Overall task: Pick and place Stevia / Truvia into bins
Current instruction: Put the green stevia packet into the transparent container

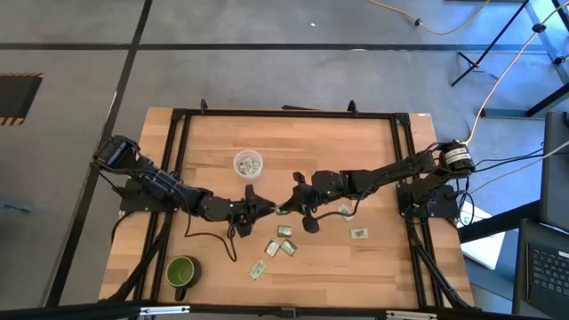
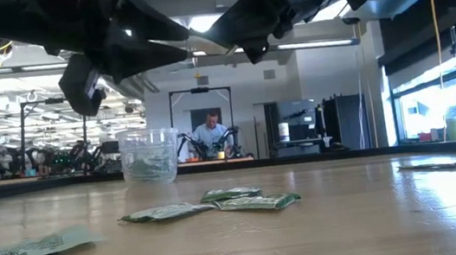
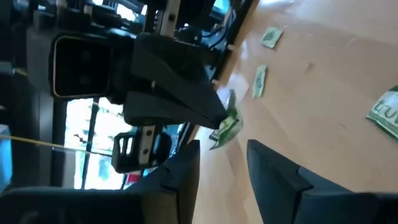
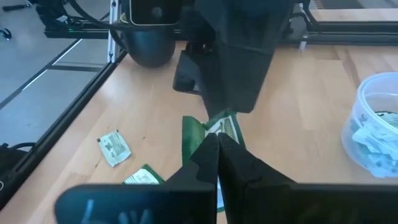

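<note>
A green sachet [image 4: 214, 130] is being pinched by the right gripper [image 4: 217, 144] mid-table, while the left gripper [image 3: 224, 165] is being held spread beside it, near the cup [image 1: 248, 164].

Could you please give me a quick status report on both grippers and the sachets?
Right gripper shut on one sachet mid-table. Left gripper open, facing it. Cup part filled. Nothing in the way.
</note>
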Motion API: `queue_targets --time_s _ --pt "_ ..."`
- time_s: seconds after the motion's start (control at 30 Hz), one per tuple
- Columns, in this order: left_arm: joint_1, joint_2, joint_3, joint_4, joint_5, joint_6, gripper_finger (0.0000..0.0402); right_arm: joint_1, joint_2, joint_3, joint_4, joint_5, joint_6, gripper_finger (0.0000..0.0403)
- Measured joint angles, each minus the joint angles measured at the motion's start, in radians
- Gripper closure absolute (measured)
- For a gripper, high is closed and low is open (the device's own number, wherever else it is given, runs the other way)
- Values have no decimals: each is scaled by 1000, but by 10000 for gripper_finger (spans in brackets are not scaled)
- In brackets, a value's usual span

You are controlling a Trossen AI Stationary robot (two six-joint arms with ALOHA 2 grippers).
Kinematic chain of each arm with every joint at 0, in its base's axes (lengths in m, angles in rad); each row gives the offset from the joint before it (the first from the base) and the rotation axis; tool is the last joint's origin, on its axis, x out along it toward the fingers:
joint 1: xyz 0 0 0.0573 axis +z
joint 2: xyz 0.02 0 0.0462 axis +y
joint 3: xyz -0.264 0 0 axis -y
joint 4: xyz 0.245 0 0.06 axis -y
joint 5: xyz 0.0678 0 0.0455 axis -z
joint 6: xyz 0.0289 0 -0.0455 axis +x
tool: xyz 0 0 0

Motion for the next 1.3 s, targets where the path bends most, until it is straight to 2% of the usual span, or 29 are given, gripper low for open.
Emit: queue_targets --time_s 0.4,0.53,0.9,1.3 --pt "-1 0 1 44 45 53 274 0 0 1 10 0 5 397" --pt "-1 0 1 41 97 86 277 0 0 1 21 0 5 397" --pt "-1 0 1 43 77 87 338 0 0 1 44 -1 28 397" --pt "-1 0 1 44 47 60 357 0 0 1 59 -1 49 397"
